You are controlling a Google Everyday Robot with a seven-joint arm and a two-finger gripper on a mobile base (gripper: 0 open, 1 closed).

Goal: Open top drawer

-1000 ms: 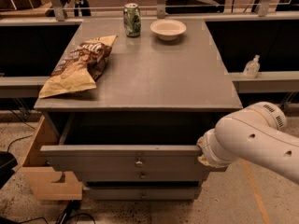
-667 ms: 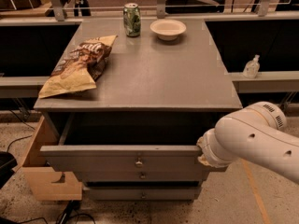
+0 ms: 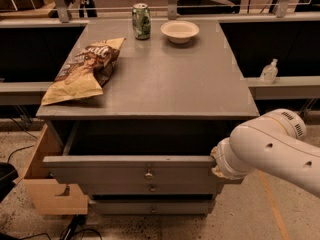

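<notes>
The top drawer (image 3: 115, 170) is a wide grey drawer with a small round metal knob (image 3: 148, 173) at its centre. It stands pulled out from the grey cabinet (image 3: 150, 84), and its inside is dark. My white arm (image 3: 272, 149) reaches in from the right. My gripper (image 3: 218, 166) is at the right end of the drawer front's top edge, mostly hidden behind the wrist. Two shorter grey drawer fronts (image 3: 152, 188) sit closed below it.
On the cabinet top lie a chip bag (image 3: 85, 69), a green can (image 3: 141, 20) and a white bowl (image 3: 179, 30). A pale wooden box (image 3: 47, 184) stands at the cabinet's left side. A small bottle (image 3: 269, 72) stands on the ledge to the right.
</notes>
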